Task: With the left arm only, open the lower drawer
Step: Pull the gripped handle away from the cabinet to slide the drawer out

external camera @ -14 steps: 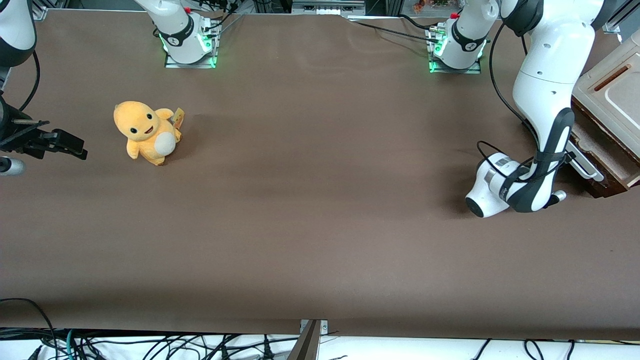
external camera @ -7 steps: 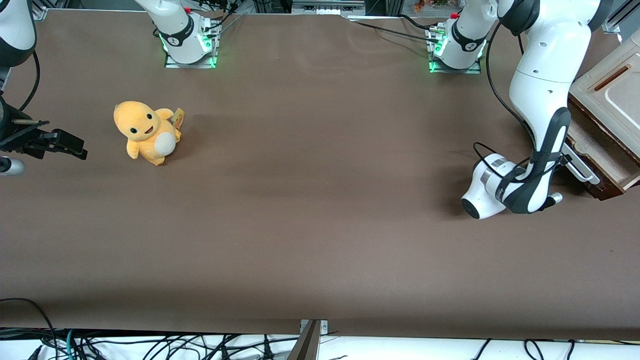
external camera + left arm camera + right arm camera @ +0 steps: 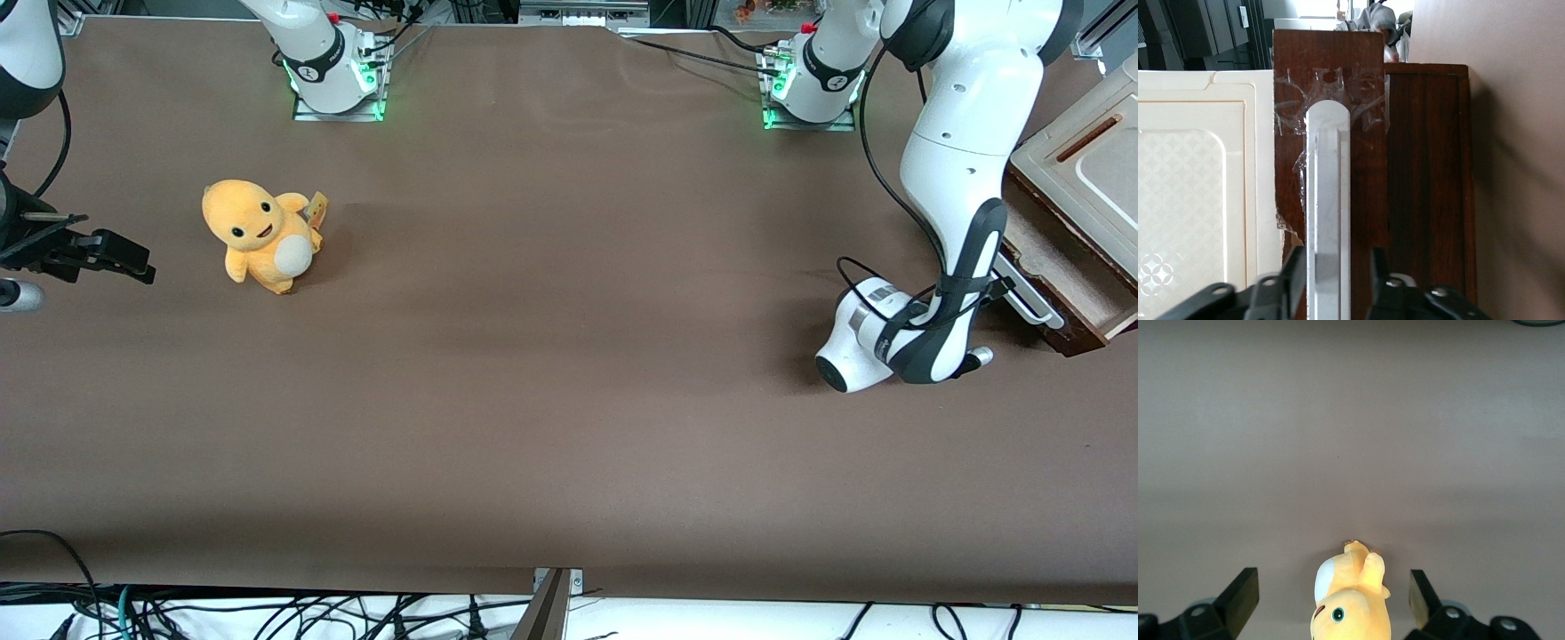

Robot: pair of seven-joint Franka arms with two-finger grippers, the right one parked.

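The lower drawer (image 3: 1083, 340) is a dark brown glossy front (image 3: 1365, 167) with a long white bar handle (image 3: 1328, 200), patched with clear tape. It stands pulled partly out of the cabinet at the working arm's end of the table. Its light tan inner rim (image 3: 1111, 322) shows. The left arm (image 3: 965, 160) bends down in front of the drawer. Its black gripper (image 3: 1335, 267) straddles the handle (image 3: 1031, 302). One finger (image 3: 1293, 273) lies against the bar and the other finger (image 3: 1377, 273) stands close beside it. In the front view the wrist hides most of the gripper (image 3: 1003, 283).
The cream cabinet top (image 3: 1080, 169) with a brown slot rises above the drawer. A cream panel (image 3: 1198, 187) sits beside the drawer front. A yellow plush toy (image 3: 258, 233) stands toward the parked arm's end. Two green-lit arm bases (image 3: 338, 84) sit farthest from the camera.
The gripper and wrist have drawn away from the cabinet toward the table's middle. The handle and drawer front came with them, so the drawer stands farther out.
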